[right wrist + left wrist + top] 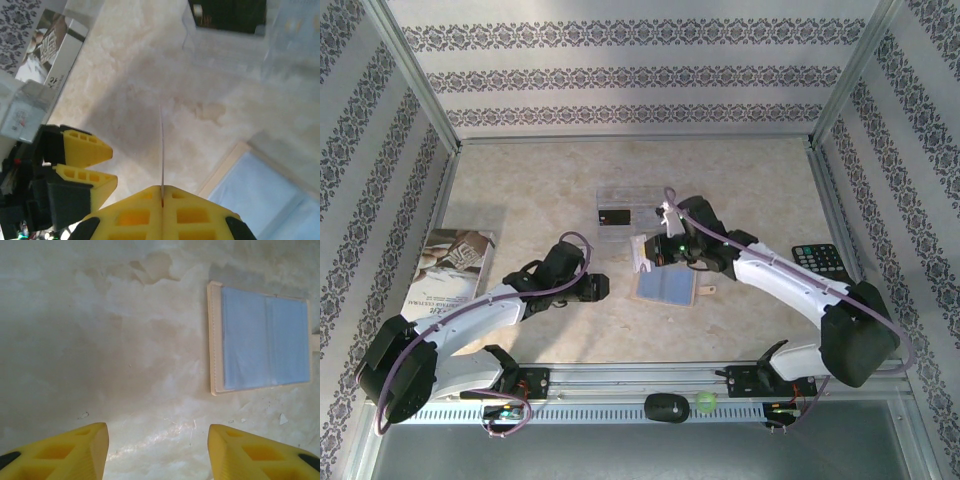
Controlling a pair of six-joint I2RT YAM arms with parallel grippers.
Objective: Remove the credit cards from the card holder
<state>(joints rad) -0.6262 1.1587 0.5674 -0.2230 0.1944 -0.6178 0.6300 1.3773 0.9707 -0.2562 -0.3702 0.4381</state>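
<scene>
Found right fingers (162, 197) pinched shut on 1 pale card (161, 150), probably bound for tray (620, 197) at 11 o'clock, with holder (265, 342) open at 5 o'clock. Found left fingers (603, 288) half-open, empty.

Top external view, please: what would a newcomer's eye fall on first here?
The open card holder, pale blue inside, lies mid-table, and the right gripper at its far left corner is shut on a pale card. Behind them a black card lies in a clear tray, while the left gripper stands open to the holder's left.
</scene>
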